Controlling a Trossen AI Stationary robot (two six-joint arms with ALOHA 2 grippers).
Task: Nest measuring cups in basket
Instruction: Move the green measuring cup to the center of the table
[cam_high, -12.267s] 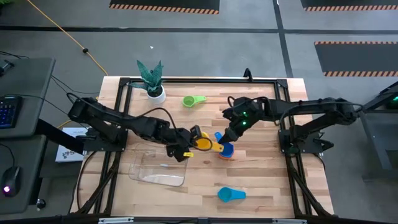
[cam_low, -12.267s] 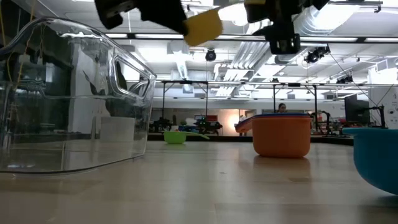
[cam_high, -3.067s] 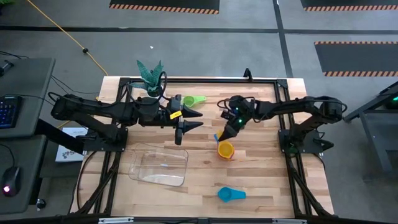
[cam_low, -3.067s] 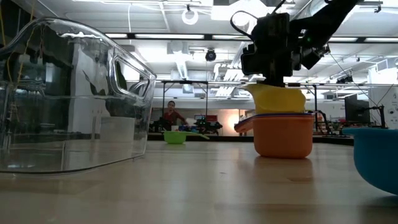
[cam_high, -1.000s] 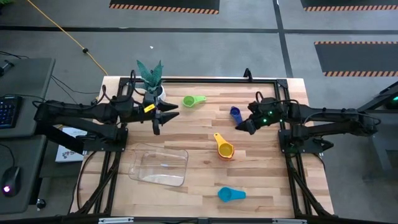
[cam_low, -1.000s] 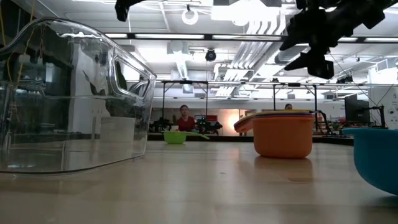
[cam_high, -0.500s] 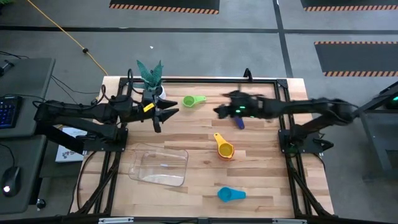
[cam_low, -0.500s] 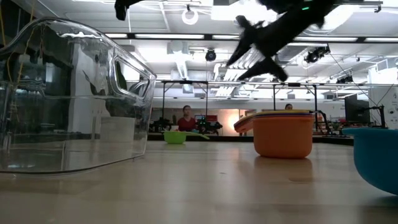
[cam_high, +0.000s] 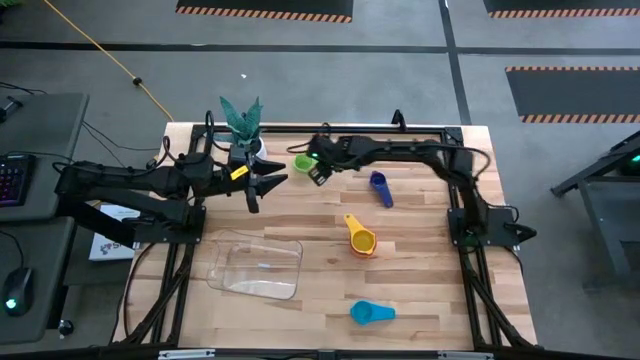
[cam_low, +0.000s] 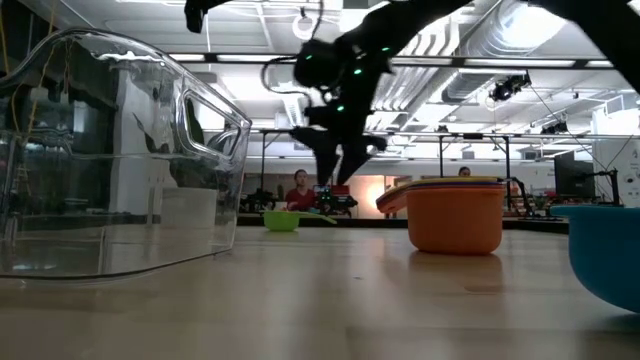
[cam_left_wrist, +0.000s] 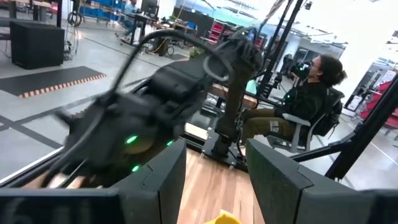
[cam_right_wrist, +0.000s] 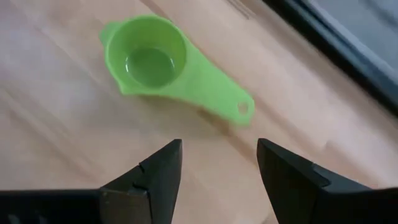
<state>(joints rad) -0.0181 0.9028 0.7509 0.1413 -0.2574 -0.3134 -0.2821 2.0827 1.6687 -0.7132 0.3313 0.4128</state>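
Right gripper (cam_high: 318, 171) hovers just beside the small green plastic measuring cup (cam_high: 309, 162), fingers apart, empty; step in hand: reaching for it. Next: descend, close on the flat handle. Left gripper (cam_high: 262, 186) waits near the green cup, fingers apart. Clear rectangular plastic basket (cam_high: 256, 267) well apart, no cups inside

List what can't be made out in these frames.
- Stack of cups: low view shows only the orange outer cup and thin rims; how many sit inside is hidden by its wall.
- Light blue cup: cut off by the low view's right edge.
- Right gripper: blurred in the left wrist view.
- Dark blue cup: too small in the high view to tell if anything is inside.
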